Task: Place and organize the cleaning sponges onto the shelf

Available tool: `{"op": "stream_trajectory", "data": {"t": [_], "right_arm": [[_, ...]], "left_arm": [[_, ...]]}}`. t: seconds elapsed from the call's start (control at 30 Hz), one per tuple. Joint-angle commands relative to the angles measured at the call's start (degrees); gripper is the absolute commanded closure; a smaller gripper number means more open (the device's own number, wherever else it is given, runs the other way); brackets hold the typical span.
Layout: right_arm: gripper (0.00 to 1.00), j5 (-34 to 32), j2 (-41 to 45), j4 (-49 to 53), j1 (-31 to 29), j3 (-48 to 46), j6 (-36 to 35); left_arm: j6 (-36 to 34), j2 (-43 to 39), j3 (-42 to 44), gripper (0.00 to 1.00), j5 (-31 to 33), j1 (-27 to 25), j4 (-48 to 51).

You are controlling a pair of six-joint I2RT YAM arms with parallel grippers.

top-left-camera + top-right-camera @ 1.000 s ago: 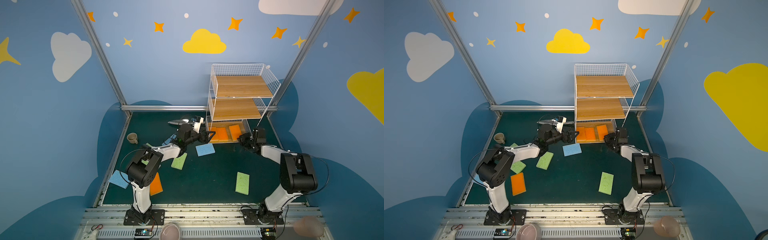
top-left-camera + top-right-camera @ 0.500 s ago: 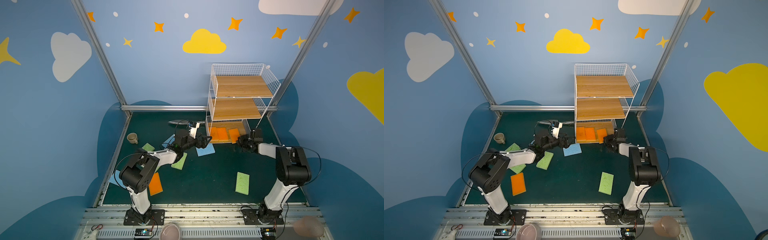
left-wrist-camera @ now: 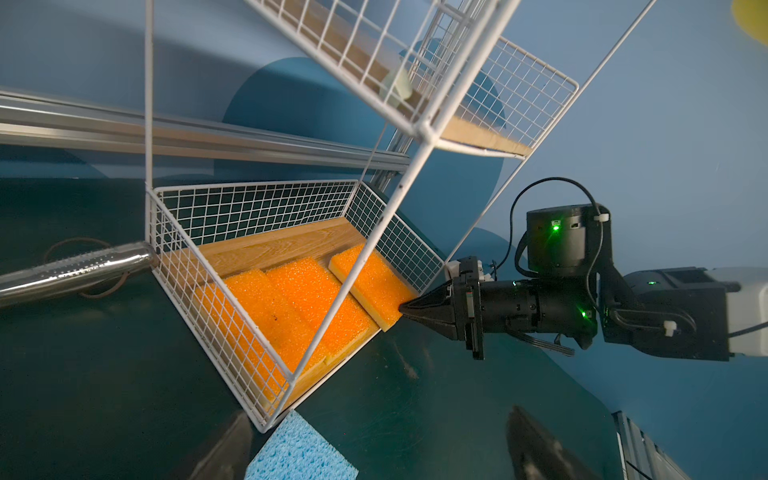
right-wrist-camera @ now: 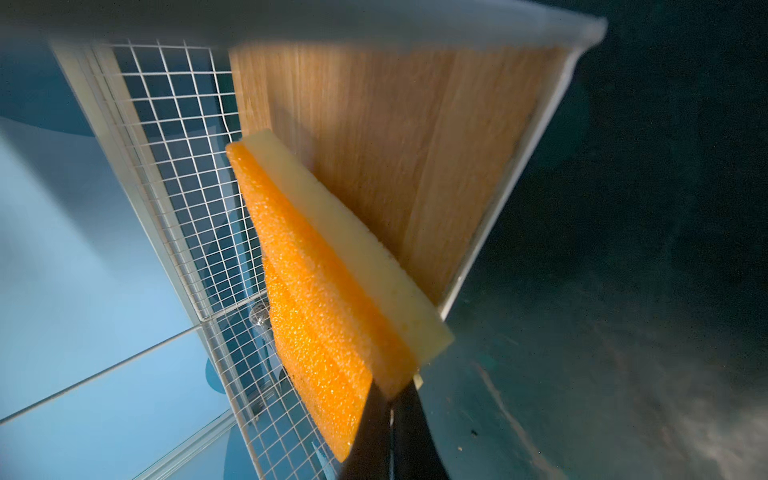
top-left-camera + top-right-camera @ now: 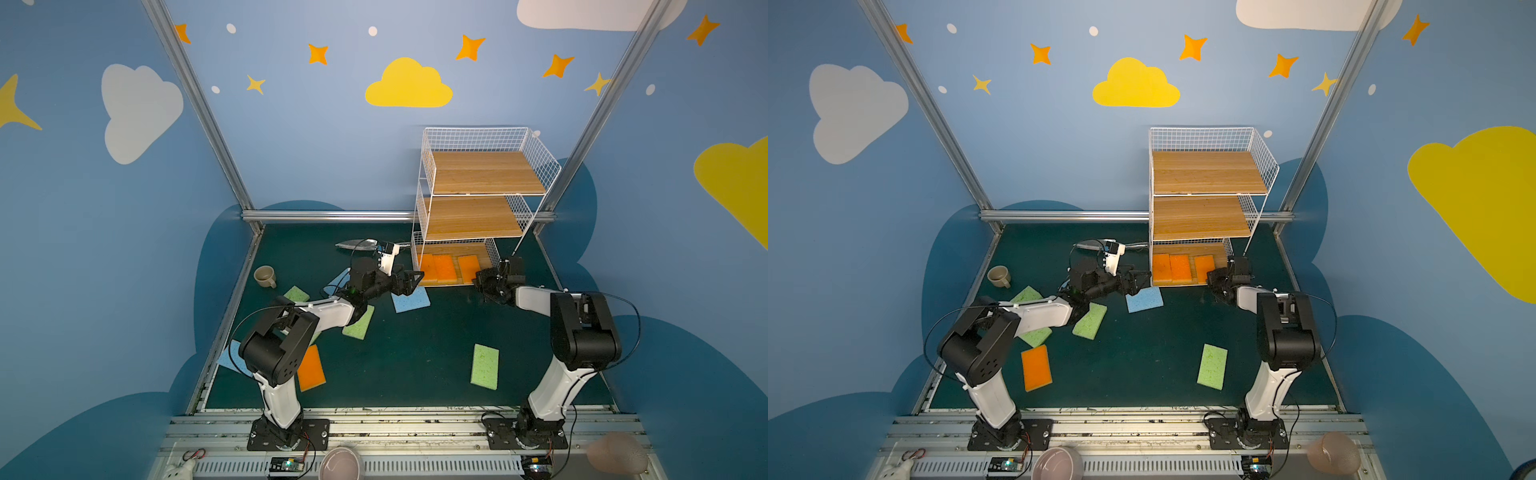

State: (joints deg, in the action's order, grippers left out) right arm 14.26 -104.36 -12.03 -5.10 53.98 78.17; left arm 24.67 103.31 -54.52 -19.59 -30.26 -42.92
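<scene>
Three coarse-pored orange sponges (image 3: 291, 307), yellow-backed, lie flat on the shelf's (image 5: 473, 139) bottom board. The right gripper (image 3: 402, 309), pinched closed, seemingly touches one's corner; the left gripper (image 5: 415, 279) gapes wide.

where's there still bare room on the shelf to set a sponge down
Top board and middle board look bare. Bottom tier is crowded: three orange sponges sit along its front, the right tool at the third's end; only wood behind them and to the right of the third is free.
</scene>
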Motion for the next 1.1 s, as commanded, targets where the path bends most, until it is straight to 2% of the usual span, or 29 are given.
{"op": "stream_trajectory", "data": {"t": [0.0, 0.47, 1.07], "right_arm": [[1.00, 2.32, -0.03, -7.41, -2.05, -0.56, 0.56], [1.00, -1.87, 3.02, -6.58, -4.65, -1.55, 2.69], [1.00, -4.84, 3.27, -1.50, -4.31, 0.08, -0.82]], "left_arm": [[-0.88, 1.40, -1.50, 0.06, -0.79, 0.38, -0.08], [-1.12, 3.72, -4.63, 0.06, -2.43, 0.40, 0.73], [-0.67, 4.45, -4.54, 0.06, -2.93, 0.34, 0.25]]}}
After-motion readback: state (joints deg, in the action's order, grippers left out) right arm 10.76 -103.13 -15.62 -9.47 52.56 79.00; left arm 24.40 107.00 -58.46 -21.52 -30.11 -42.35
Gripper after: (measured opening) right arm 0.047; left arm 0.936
